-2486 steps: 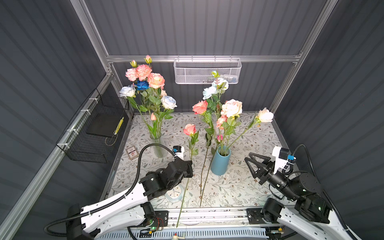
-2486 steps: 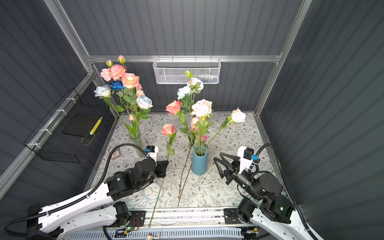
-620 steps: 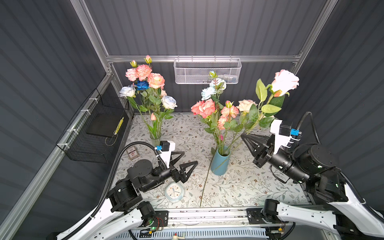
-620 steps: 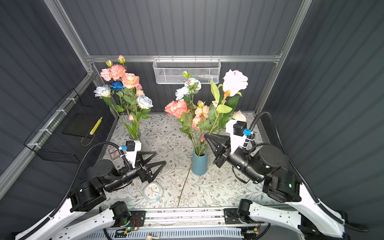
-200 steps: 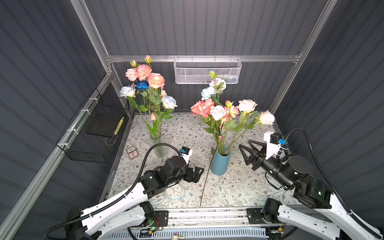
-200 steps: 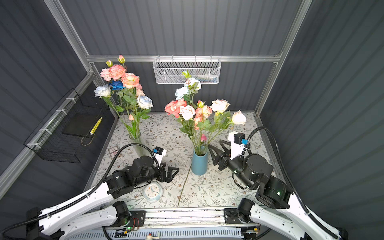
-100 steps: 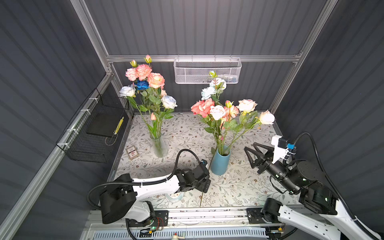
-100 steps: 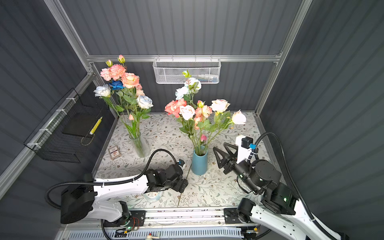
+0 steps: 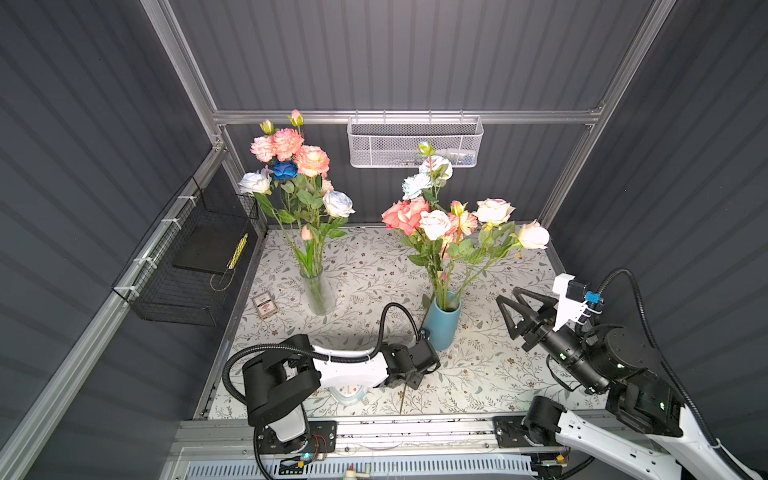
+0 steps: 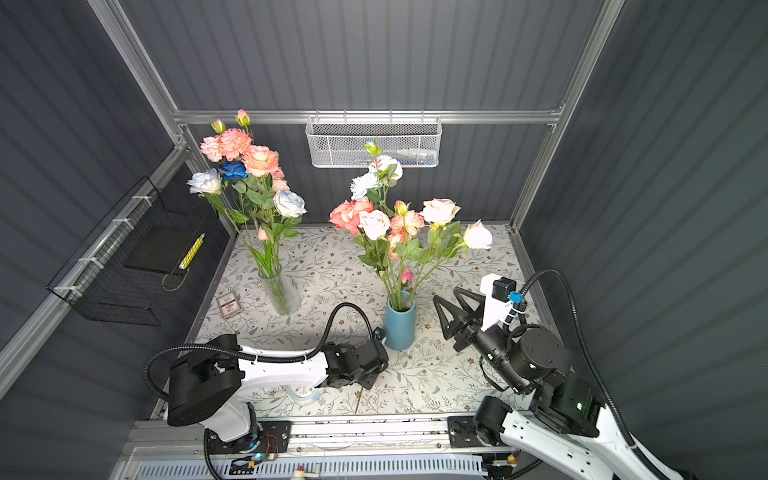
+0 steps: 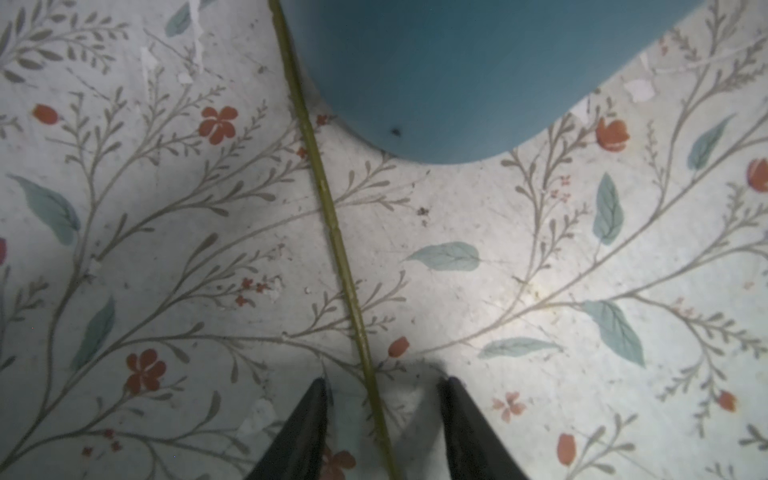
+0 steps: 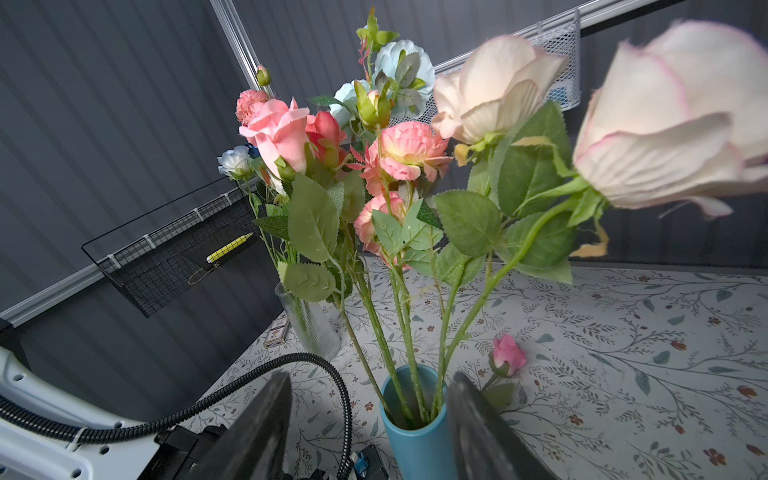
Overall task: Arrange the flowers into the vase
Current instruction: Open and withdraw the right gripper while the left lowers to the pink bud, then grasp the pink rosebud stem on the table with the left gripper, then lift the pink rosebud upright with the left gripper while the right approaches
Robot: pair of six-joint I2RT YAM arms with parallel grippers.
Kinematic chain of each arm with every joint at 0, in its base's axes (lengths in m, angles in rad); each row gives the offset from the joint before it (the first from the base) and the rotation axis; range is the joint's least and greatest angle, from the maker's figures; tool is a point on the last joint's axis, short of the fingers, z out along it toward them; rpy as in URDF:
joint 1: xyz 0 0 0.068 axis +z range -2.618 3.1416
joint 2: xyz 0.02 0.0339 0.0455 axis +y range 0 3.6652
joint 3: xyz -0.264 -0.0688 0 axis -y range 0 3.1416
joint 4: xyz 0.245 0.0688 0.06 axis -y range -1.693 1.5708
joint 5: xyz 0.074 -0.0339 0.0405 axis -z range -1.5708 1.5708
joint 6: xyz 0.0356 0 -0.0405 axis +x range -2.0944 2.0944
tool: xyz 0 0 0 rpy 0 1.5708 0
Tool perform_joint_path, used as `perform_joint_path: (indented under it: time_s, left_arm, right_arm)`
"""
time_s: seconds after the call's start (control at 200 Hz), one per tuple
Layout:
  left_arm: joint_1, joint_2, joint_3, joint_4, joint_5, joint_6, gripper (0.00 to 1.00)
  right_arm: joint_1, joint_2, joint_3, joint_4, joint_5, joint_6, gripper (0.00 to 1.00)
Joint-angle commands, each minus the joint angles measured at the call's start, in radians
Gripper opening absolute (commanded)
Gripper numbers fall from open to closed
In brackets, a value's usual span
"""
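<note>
A: What is that long thin thing?
B: It is 1 green stem (image 11: 332, 224). It lies on the tablecloth (image 11: 540, 257). It runs from the top edge of the picture, a bit left of the middle, down to the bottom edge.
A: And the big blue thing?
B: That is the bottom of the blue vase (image 11: 457, 75), in the upper middle of the picture. The stem goes by right at its left side. I cannot tell if they touch.
A: What are the 2 dark points at the bottom?
B: Those are the fingers (image 11: 303, 432) of the left gripper (image 11: 384, 386). They stand apart, 1 on each side of the stem, with a gap on both sides.
A: What is on the cloth?
B: Grey twigs, blue-green leaves and small red flowers, all printed on pale cloth.
</note>
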Motion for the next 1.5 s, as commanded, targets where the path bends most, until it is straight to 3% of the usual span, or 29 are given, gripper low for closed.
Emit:
perform_joint_path:
  time_s: [0.0,0.14,0.235,0.52,0.78,0.985,1.205,1.496]
  left_arm:
    - [0.014,0.042,-0.005,-0.071,0.003,-0.022,0.33]
    - [0.081,0.022,-0.046,-0.077,0.025,-0.053,0.08]
    - [0.118,-0.014,-0.058,-0.091,0.012,-0.058,0.0]
    - [0.181,-0.104,-0.052,-0.097,-0.083,-0.069,0.0]
    - [0.182,-0.281,-0.036,-0.124,-0.188,-0.084,0.0]
    - [0.181,-0.386,-0.035,-0.191,-0.16,-0.109,0.0]
    - [0.179,-0.619,-0.066,-0.281,-0.181,-0.16,0.0]
    - [0.175,-0.777,0.085,-0.317,-0.29,-0.022,0.0]
  right_arm:
    - [-0.003,-0.017,-0.008,-0.003,0.009,0.003,0.61]
    - [-0.003,-0.026,-0.008,-0.001,0.004,0.008,0.6]
    - [-0.003,-0.03,-0.005,0.001,-0.001,0.012,0.6]
    - [-0.003,-0.031,-0.005,0.012,-0.011,0.02,0.58]
    - [-0.003,-0.041,0.0,0.009,-0.008,0.024,0.57]
    - [-0.003,-0.034,0.002,0.017,-0.023,0.03,0.57]
    - [-0.003,-0.015,0.004,0.033,-0.043,0.035,0.58]
    - [-0.002,0.013,0.03,0.048,-0.047,0.027,0.57]
